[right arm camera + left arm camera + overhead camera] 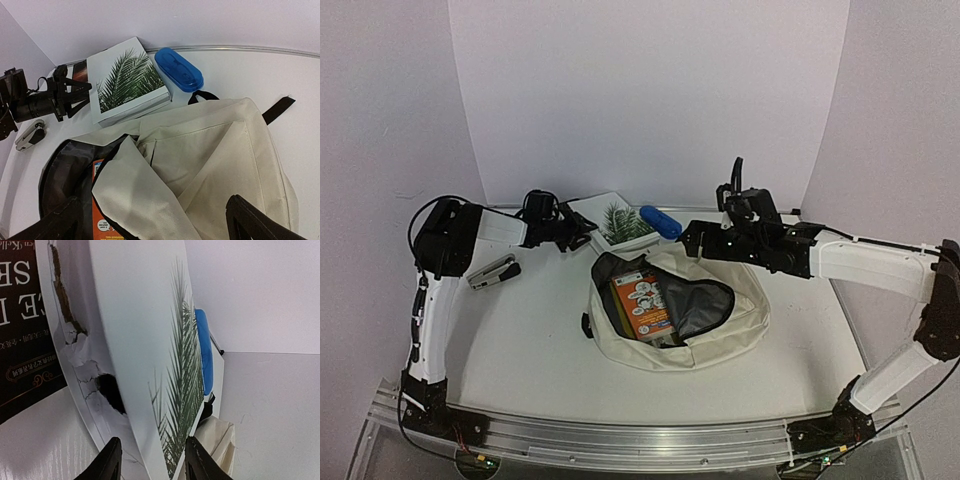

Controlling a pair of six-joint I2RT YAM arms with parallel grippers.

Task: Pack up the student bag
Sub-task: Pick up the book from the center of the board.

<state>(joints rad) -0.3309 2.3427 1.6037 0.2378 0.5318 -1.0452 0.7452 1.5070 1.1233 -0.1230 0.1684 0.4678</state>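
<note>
The student bag (730, 330), cream with dark lining, lies open mid-table with an orange booklet (640, 305) inside. In the right wrist view the bag (220, 150) fills the lower half, its flap folded over the booklet (100, 220). A thick white book with a palm-leaf cover (615, 222) lies behind the bag. My left gripper (153, 440) straddles that palm book (145, 340): one finger by the leaf cover, the other a little off the far side. My right gripper (152, 202) hovers wide open over the bag, holding nothing.
A blue oval case (661, 222) rests just right of the palm book, by the bag's top strap. A dark book with gold lettering (20, 340) lies under the palm book. A grey stapler (492, 272) sits at the left. White walls close the back.
</note>
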